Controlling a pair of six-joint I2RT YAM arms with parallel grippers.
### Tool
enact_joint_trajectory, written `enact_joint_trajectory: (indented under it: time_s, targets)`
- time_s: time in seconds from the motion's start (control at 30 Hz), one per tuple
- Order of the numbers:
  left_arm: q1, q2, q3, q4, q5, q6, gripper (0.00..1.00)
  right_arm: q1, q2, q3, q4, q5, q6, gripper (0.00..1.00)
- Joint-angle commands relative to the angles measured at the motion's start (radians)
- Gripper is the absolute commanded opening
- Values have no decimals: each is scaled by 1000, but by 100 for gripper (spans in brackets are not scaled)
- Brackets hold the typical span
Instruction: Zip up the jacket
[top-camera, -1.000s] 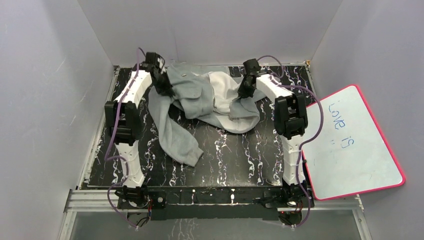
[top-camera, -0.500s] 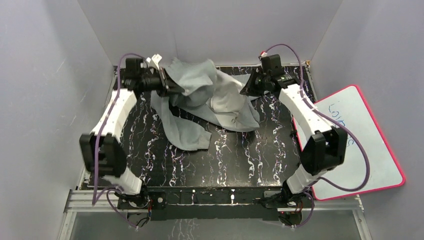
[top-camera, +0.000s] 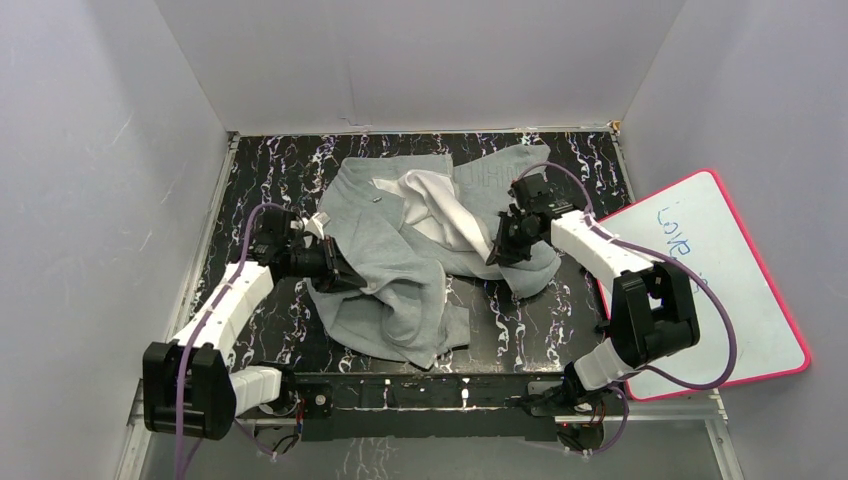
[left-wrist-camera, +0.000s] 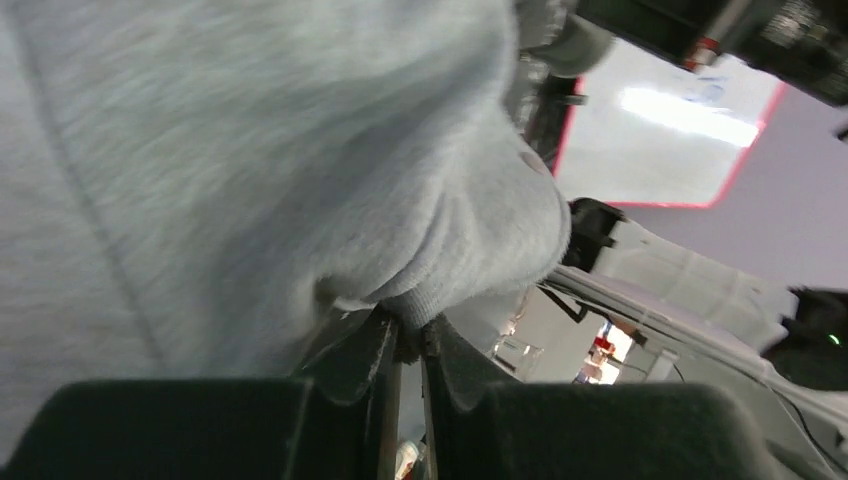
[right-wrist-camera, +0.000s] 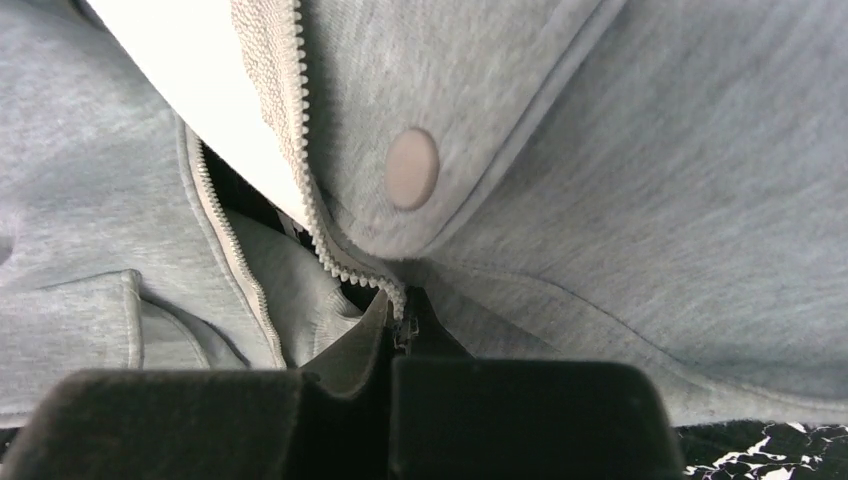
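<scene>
The soft light grey fleece jacket (top-camera: 400, 250) lies crumpled and unzipped on the black tabletop veined with white (top-camera: 520, 320). It is spread from the far middle toward the near edge, with its white inner lining (top-camera: 440, 205) showing at the open front and the near part bunched into loose folds. The left gripper (top-camera: 342, 274) comes in low from the left and meets the jacket's left edge. In the left wrist view its dark fingers (left-wrist-camera: 375, 355) are drawn almost together, with only a thin slit between them, and they pinch a thick rolled fold of grey fleece that bulges out above them. The right gripper (top-camera: 498, 252) sits at the jacket's right side, pointing toward the open front. In the right wrist view its jaws are closed tight on the fabric edge, right where a row of pale zipper teeth (right-wrist-camera: 300, 190) runs down to the fingertips. A second row of teeth lies apart to the left, and a round grey button (right-wrist-camera: 412, 168) sits on a flap just above the grip. A pink-rimmed whiteboard with blue writing (top-camera: 710, 290) rests tilted beside the table's right edge
</scene>
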Motion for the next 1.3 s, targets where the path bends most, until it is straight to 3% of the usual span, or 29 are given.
enact_joint_trajectory:
  time_s: [0.0,0.07,0.17,0.37,0.47,0.6,0.87,1.0,1.13,1.27]
  targets:
    - [7,16,-2,-169,-170,118,19,28,-20,-29,42,14,-4,0]
    - [7,5,15,-183,-192,123,36,35,-21,-40,38,26,-10,0]
    - [7,-32,53,-207,-199,127,53,47,-29,-57,40,40,-11,5]
    - [-11,-152,120,-262,-207,107,67,66,-45,-85,48,68,-9,32]
    - [-50,-212,141,-281,-227,58,71,72,-67,-76,33,83,-11,48]
    - [-133,-284,144,-300,-278,-36,73,77,-118,-54,-12,119,-22,61]
    - [-394,-329,98,-287,-452,-193,77,78,-249,-47,-99,173,-30,69]
    - [-609,-239,118,-254,-608,-245,78,78,-284,-59,-126,200,-37,70]
    - [-856,-36,222,-265,-810,-291,79,78,-298,-76,-129,209,-37,71]
    - [-999,176,323,-300,-963,-364,80,77,-306,-83,-131,202,-31,72]
